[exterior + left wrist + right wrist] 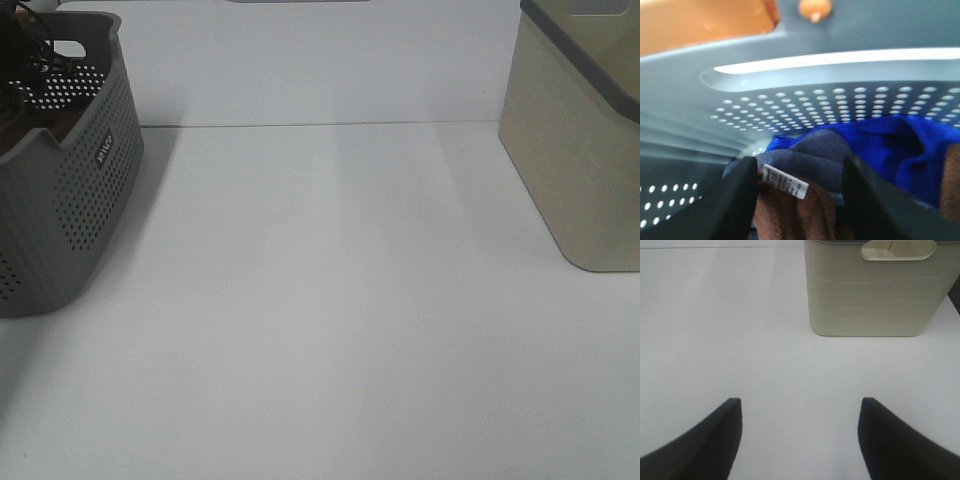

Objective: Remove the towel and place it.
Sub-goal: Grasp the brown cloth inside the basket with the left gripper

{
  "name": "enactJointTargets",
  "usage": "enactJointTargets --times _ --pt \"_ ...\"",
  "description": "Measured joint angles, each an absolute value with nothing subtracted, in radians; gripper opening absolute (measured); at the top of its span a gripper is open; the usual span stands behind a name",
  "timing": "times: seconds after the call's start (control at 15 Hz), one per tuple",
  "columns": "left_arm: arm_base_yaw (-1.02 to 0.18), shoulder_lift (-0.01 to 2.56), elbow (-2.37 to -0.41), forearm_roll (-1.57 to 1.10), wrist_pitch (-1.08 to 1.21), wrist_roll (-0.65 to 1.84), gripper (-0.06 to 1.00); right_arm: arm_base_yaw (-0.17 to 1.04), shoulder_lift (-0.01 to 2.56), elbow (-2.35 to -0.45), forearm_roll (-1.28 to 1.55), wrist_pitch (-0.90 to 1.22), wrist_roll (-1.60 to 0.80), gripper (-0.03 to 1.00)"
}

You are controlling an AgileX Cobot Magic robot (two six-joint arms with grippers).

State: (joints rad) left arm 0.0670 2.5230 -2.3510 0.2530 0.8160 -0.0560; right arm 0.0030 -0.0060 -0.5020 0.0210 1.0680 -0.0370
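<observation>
Counting several towels (790, 215), one basket (70, 220), one bin (580, 170)

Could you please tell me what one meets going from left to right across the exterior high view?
grey perforated basket → white tabletop → beige bin

Flat, bright light washed out the white table (340, 330) in the high view, where the grey basket (80, 200) threw a soft shadow toward 4 o'clock. The left wrist picture was blurred in part. White glare burned through the handle slot (840, 59), and the brown towel (790, 215) lay fairly clear. The right wrist picture was evenly lit, with the beige bin (870, 295) sharp.
</observation>
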Motion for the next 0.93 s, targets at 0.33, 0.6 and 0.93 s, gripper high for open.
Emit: enactJointTargets --times 0.33,0.6,0.93 --pt "0.081 2.528 -2.356 0.253 0.807 -0.056 0.51 0.003 -0.006 -0.502 0.021 1.068 -0.037 0.64" --pt "0.081 2.570 -2.357 0.253 0.799 -0.056 0.45 0.003 -0.006 -0.502 0.021 1.068 -0.037 0.64" --pt "0.081 2.569 -2.357 0.275 0.790 -0.056 0.14 0.003 -0.006 -0.502 0.021 1.068 -0.037 0.64"
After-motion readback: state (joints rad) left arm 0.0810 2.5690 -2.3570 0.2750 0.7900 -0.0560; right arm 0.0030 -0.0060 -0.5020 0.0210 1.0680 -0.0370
